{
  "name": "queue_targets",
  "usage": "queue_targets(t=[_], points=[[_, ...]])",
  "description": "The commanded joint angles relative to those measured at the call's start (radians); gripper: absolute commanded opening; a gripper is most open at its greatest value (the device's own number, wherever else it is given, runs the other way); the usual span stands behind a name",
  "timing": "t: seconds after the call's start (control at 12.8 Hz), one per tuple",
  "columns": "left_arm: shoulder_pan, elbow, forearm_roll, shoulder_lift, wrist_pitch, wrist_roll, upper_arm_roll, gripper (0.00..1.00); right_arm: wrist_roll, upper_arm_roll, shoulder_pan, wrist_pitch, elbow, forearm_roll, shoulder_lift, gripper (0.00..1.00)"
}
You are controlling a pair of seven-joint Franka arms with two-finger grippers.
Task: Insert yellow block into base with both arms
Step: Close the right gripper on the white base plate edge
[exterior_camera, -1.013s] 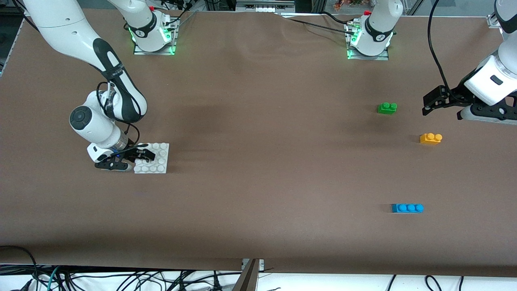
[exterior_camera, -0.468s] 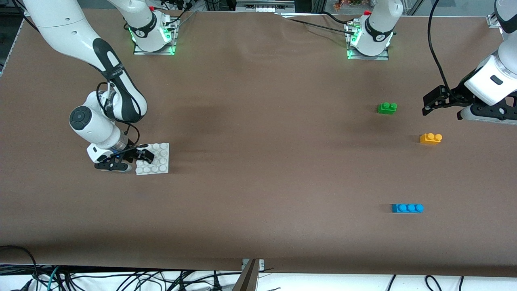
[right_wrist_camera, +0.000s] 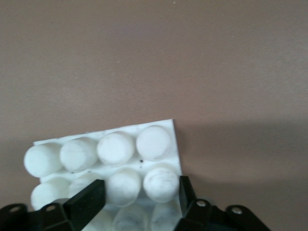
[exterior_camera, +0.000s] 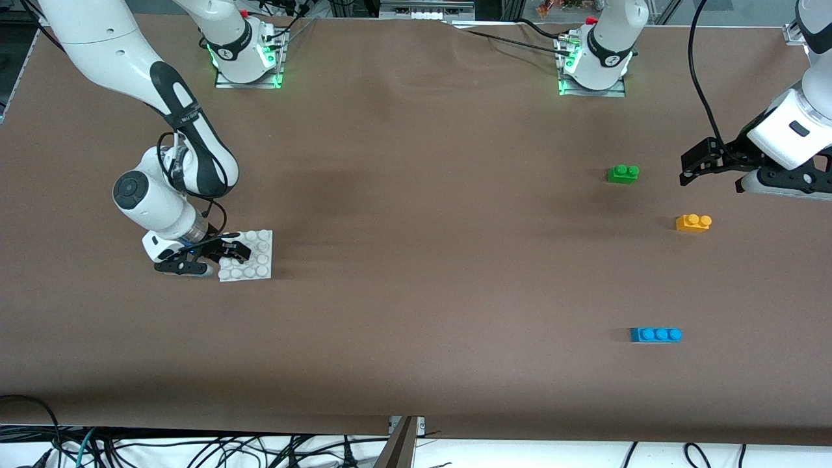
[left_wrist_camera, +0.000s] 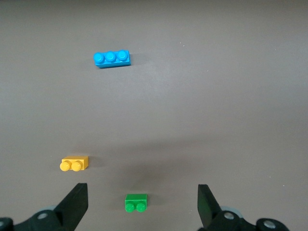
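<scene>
The yellow block lies on the brown table toward the left arm's end; it also shows in the left wrist view. The white base lies toward the right arm's end. My right gripper is down on the base's edge. In the right wrist view its fingers are open around two studs of the base. My left gripper is open and empty in the air, over the table between the green brick and the table's end. Its jaws stand wide apart in the left wrist view.
A green two-stud brick lies farther from the front camera than the yellow block and shows in the left wrist view. A longer blue brick lies nearer to the front camera.
The right gripper has closed in on the base, and the base has shifted and turned slightly toward the left arm's end. The left arm has not moved.
</scene>
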Motion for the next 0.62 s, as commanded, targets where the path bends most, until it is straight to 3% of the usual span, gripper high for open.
queue_targets(t=[0.0,0.55], points=[[0.002,0.033,-0.022,0.016,-0.019,0.002,0.001,1.0,-0.016,0.02,-0.011,0.008,0.015,0.028,0.022,0.67],[0.002,0.035,-0.022,0.018,-0.019,0.002,0.001,1.0,-0.001,0.043,0.001,0.007,0.015,0.036,0.022,0.66]])
